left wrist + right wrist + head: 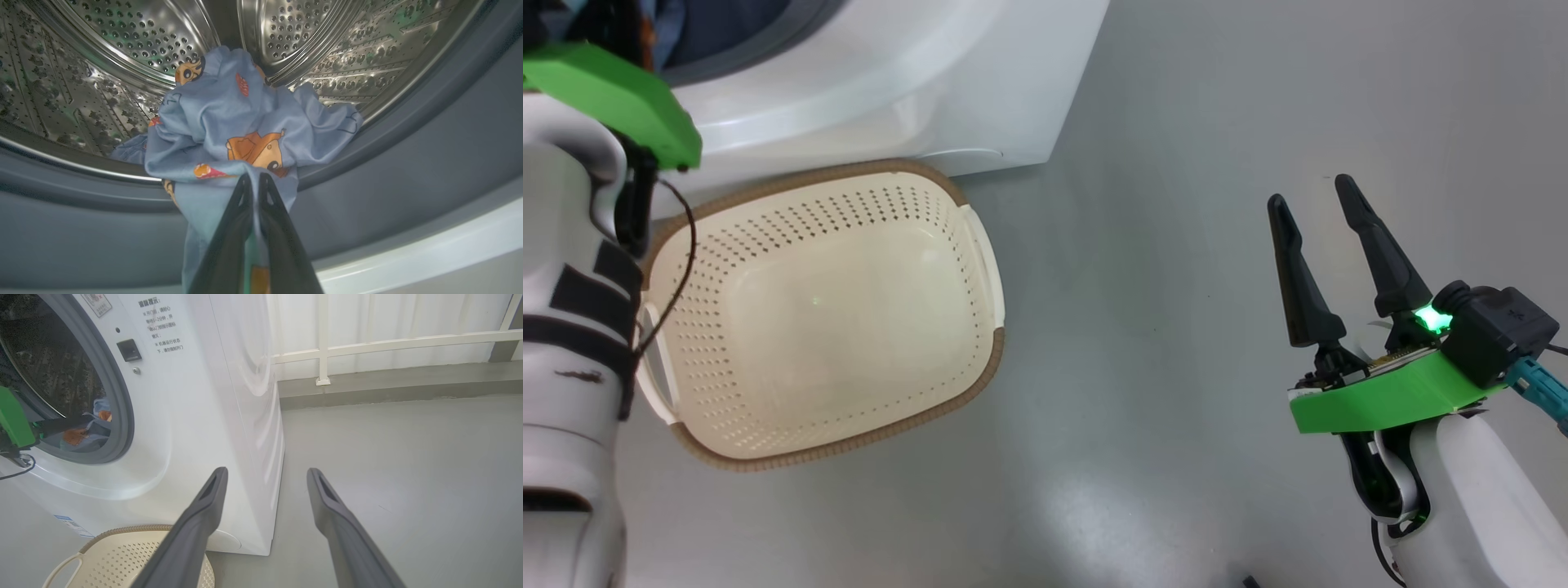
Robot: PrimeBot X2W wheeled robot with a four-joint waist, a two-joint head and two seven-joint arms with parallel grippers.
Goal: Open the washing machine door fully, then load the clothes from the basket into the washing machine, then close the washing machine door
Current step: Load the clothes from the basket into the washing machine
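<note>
Light blue clothes [245, 122] with orange cartoon prints lie bunched at the mouth of the steel drum [122, 41], and one end hangs down over the grey-blue seal [408, 163]. My left gripper [254, 177] is shut on that hanging fold. The clothes [98, 416] also show inside the washing machine [196, 396] opening. The cream basket [849, 169] stands on the floor before the washing machine [890, 82], with nothing in it. My right gripper [1308, 190] hangs open over the floor to the right, holding nothing. The washing machine door is out of view.
Grey floor [1176, 367] stretches right of the basket and machine. A white railing [388, 343] and a low kerb run along the back wall. My left forearm [572, 286] rises beside the basket's left handle.
</note>
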